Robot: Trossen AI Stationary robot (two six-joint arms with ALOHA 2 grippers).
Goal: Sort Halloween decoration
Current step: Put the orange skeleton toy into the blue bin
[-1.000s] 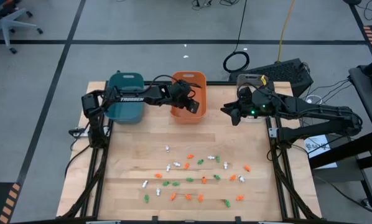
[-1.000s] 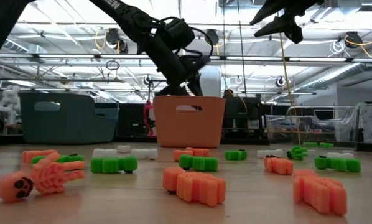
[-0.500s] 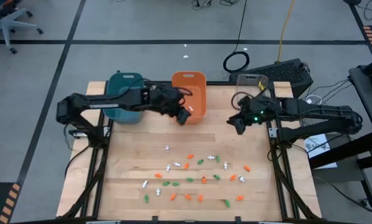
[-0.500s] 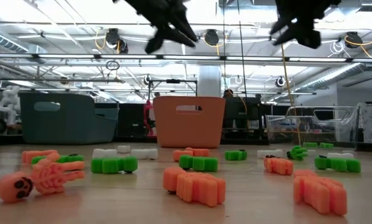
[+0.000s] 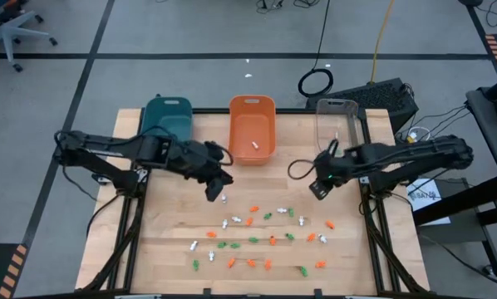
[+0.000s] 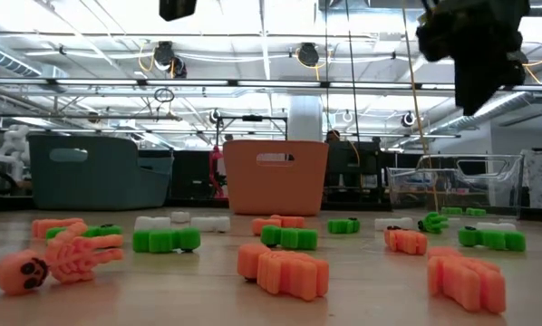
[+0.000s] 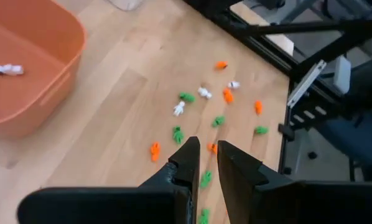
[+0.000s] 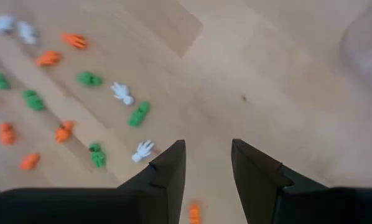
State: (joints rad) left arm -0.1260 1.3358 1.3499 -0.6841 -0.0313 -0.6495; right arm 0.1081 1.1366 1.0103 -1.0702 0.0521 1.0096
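Sorting of small trinkets, both arms between drops and picks. The Halloween decoration [image 5: 265, 241] lies scattered as orange, white and green pieces on the table [image 5: 174, 224], all on the near side of the orange bin [image 5: 252, 126]; one white piece [image 5: 254, 144] already rests inside that bin; a teal bin [image 5: 167, 116] stands just beside it on one flank and a clear bin [image 5: 338, 112] on the other. The left gripper [image 5: 214, 189] hangs above the table just in front of the orange bin, its fingers [image 7: 189, 163] a narrow gap apart and holding nothing. The right gripper [image 5: 316, 187] hovers in front of the clear bin, near the scatter's edge, fingers [image 8: 173, 163] parted moderately and likewise empty. For a clean pick, judged from this layout: choose an isolated piece at the fringe, such as the white one nearest the left gripper; widen the fingers before descent; straddle one piece only, lest a neighbour be nudged or pinched along; match colour to bin.
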